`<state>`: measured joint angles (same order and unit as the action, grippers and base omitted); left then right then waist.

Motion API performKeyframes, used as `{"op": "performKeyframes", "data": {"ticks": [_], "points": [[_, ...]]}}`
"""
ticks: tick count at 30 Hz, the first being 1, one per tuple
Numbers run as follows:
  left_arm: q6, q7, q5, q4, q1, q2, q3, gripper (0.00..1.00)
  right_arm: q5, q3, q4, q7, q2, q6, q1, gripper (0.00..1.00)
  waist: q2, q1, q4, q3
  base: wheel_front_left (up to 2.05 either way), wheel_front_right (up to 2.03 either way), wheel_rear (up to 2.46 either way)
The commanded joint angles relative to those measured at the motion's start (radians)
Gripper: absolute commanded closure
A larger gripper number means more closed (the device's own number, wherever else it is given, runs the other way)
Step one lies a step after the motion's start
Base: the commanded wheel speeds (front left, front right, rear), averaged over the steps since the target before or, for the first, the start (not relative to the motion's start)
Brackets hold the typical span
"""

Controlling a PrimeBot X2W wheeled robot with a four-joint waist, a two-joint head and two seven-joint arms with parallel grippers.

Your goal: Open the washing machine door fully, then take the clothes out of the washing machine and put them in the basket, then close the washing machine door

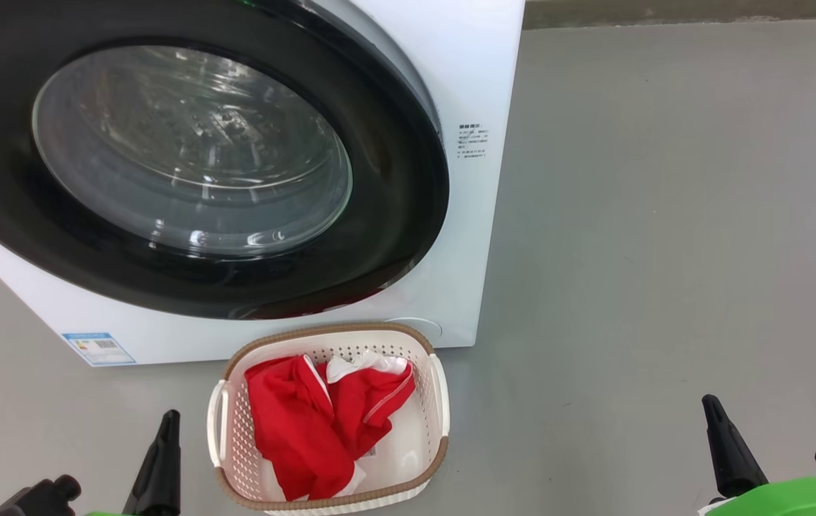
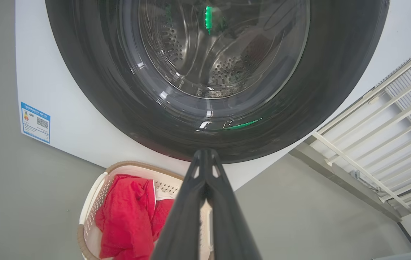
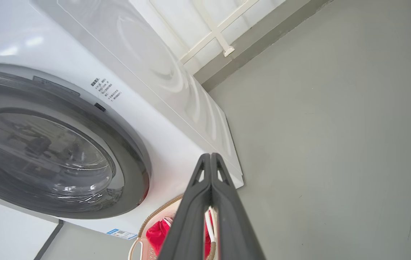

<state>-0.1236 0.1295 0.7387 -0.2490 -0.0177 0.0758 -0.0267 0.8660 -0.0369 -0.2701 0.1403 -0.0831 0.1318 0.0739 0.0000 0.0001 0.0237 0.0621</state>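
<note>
The big white front-loading washing machine (image 1: 465,64) stands on a plain grey floor (image 1: 665,251). To the right of its right-hand edge the floor runs open and wide. In the left wrist view a white barred railing (image 2: 382,133) stands off to that side of the machine, along the wall.

There is one large round door with a wide glossy black rim and a bulging clear glass window (image 1: 397,215), and it lies shut, flat against the machine's front. One small cream-white perforated plastic basket with a brown woven-look rim (image 1: 329,331) sits on the floor just before the machine's lower front, below the door's bottom edge. Two white side handles show on it. Bright red fabric clothes with white panels (image 1: 307,430) lie heaped inside the basket; how many garments make up the heap cannot be told.

Two grippers show, both further from the machine than the basket's far rim. The left gripper (image 1: 171,419) is just beside the basket's left handle; the right gripper (image 1: 710,405) is well apart over open floor. Both pairs of long dark fingers are pressed together on nothing.

Two labels show on the machine: a blue-edged sticker (image 1: 98,348) at its lower left corner and small print (image 1: 472,142) right of the door, too small to read. The machine's top and left side are cut off. Reflections blur the drum behind the glass.
</note>
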Motion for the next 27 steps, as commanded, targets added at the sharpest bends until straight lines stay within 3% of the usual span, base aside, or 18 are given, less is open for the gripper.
{"op": "performKeyframes", "data": {"ticks": [1,27], "points": [[-0.003,-0.008,0.034,0.019,-0.031,0.006,-0.02,1.0,0.027,-0.003,0.022,-0.008,-0.007,0.0,-0.048,1.0,0.0,-0.0001,-0.001,-0.001,0.0,0.0,0.0],[-0.004,-0.082,0.308,0.014,-0.05,-0.002,-0.039,1.0,0.265,-0.021,0.024,-0.083,0.002,-0.001,-0.091,1.0,0.0,-0.0001,-0.008,-0.02,0.0,0.0,0.0]]}}
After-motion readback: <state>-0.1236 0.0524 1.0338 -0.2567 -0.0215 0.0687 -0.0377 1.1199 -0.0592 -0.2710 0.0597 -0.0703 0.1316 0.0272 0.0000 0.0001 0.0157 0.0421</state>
